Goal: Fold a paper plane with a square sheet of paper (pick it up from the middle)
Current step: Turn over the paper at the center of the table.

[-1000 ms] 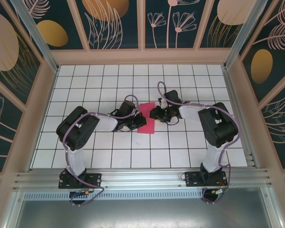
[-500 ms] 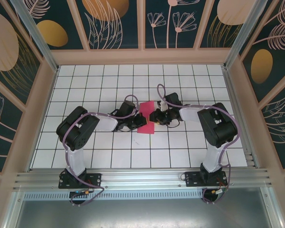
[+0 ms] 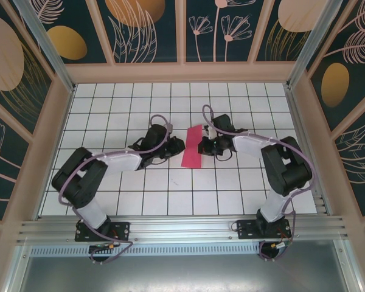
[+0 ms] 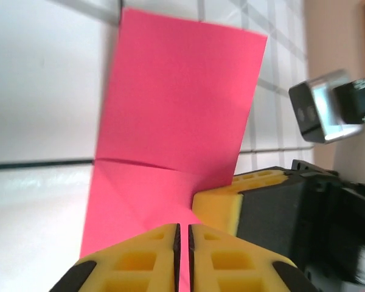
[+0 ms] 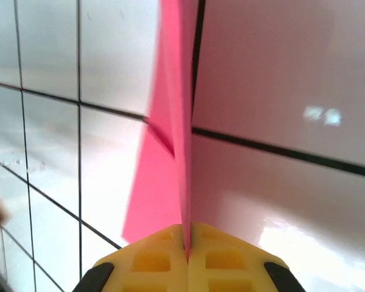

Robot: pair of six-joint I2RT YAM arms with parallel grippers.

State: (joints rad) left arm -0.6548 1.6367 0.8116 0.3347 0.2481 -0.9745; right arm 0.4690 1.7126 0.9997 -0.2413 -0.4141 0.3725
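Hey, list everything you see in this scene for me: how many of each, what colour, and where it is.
folded sheet of paper: one, magenta-pink, mid-table between the two grippers, creased
table: one, white tiles with dark grid lines, under everything
wall panels: several, dark teal with peach plant patterns, along the far side and both sides
metal rail: one, silver, along the near edge, carrying the arm bases
left arm and right arm: two, black joints with pale links, reaching in from the near edge
left gripper: one, black with yellow pads, jaws almost together at the paper's left edge; grip unclear
right gripper: one, same colours, shut on the paper's right edge
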